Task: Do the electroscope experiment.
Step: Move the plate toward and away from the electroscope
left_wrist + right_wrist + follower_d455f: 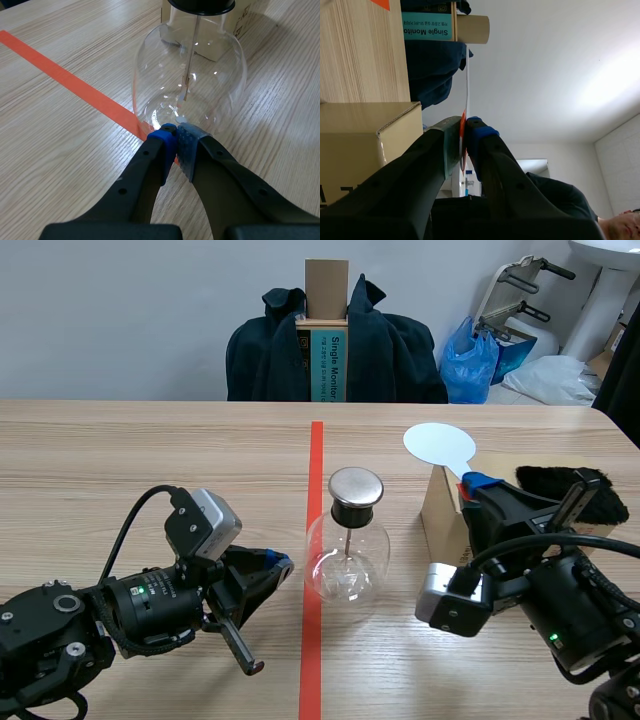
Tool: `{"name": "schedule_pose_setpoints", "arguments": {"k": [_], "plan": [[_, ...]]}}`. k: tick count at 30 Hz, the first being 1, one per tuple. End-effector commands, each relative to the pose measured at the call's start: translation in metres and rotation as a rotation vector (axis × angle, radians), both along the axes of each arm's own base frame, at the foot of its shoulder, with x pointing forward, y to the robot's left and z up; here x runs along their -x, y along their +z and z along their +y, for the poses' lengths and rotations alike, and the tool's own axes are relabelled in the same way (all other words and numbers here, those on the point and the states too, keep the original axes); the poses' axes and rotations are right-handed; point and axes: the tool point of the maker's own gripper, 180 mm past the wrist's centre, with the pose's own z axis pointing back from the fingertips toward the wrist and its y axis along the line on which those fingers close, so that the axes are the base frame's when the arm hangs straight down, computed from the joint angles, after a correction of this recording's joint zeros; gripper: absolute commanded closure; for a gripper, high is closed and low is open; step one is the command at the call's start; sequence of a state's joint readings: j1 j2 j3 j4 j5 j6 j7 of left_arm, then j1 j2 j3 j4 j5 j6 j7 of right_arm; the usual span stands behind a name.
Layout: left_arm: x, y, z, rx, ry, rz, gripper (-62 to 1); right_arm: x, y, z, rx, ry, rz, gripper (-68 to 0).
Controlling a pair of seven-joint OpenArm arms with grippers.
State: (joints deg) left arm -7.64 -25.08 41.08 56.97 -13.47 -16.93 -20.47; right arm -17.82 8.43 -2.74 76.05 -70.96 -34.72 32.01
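Electroscope (346, 558) stands on the table (150, 450) astride the red tape line. My left claw (176, 134) lies low just beside its base, pads pressed together on nothing, I judge simply waiting. It is clear, round glass with a smooth metal cap (356, 485) and a thin rod inside. On its right side my right claw (468, 483) pinches a flat white disc (438, 445) by its stem, upright near the cap, probably ready to charge it.
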Motion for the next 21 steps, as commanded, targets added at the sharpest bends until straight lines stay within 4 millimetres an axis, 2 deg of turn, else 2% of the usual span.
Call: {"name": "schedule_pose_setpoints", "arguments": {"k": [1, 21], "plan": [[-0.008, 0.016, -0.005, 0.040, 0.002, -0.040, -2.6, -0.003, 0.007, -0.003, 0.005, 0.002, -0.026, -0.8], [-0.008, 0.016, -0.005, 0.040, 0.002, -0.040, -2.6, 0.033, 0.004, 0.048, 0.030, 0.352, -0.026, -0.8]]}}
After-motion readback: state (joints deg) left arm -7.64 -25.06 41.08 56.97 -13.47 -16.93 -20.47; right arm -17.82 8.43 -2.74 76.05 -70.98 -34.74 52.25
